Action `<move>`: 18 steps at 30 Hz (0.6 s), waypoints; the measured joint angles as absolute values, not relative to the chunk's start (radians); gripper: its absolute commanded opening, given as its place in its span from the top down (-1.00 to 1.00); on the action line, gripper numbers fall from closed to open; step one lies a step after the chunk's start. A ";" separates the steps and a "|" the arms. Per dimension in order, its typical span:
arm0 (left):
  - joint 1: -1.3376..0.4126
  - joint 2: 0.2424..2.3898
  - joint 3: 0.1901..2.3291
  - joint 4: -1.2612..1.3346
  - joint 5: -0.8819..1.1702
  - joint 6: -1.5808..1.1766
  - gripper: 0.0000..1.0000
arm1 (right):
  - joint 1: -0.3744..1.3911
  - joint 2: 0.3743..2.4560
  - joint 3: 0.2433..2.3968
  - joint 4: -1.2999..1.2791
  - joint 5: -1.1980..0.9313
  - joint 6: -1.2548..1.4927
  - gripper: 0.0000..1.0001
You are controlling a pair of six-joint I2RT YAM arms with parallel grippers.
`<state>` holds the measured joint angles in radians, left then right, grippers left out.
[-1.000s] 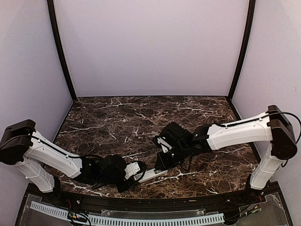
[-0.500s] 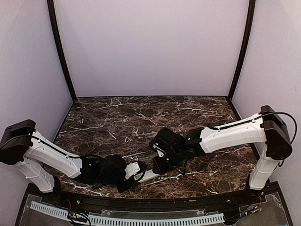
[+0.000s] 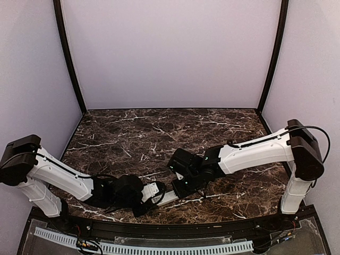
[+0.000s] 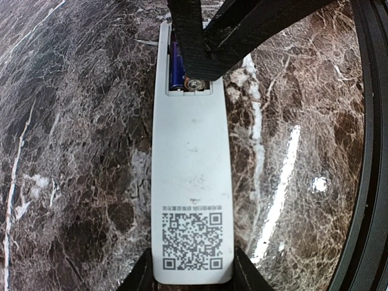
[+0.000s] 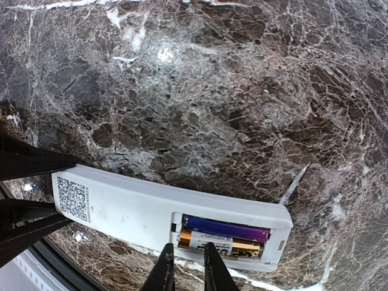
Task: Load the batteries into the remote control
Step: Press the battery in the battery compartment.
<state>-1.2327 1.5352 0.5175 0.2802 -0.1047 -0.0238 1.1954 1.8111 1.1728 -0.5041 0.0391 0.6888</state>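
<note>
**Remote back-up, two batteries in the bay**

Your remote control (image 5: pixel 130 209) lies flat on the tabletop (image 3: pixel 133 133) at its near edge, just left of centre. Its white back faces up, with the QR label at the left end. At the right end the compartment is uncovered, and two batteries (image 5: pixel 225 230) lie side by side, one purple, one gold.

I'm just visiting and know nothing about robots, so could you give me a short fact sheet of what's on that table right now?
Surface: dark brown marble-patterned table
Object: slim white plastic remote control, lying back face up
Marking: QR label at one end
Battery bay: open at the other end, no cover in view
Contents: purple battery and gold battery, side by side
Left gripper: clamps the label end
Right gripper: fingertips close together at the bay's edge by the gold battery; contact unclear
</note>
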 measured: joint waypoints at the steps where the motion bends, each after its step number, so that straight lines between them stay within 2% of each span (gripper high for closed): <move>1: -1.233 1.535 0.517 0.280 -0.105 -0.025 0.50 | 1.197 1.813 1.177 -0.505 0.043 0.687 0.67; 18: -1.233 1.539 0.521 0.280 -0.105 -0.030 0.52 | 1.200 1.849 1.235 -0.529 0.070 0.640 0.73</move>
<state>-1.2327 1.5391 0.5213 0.2802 -0.1047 -0.0303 1.1999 1.8492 1.2346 -0.5293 0.0700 0.6399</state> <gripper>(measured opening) 0.363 0.152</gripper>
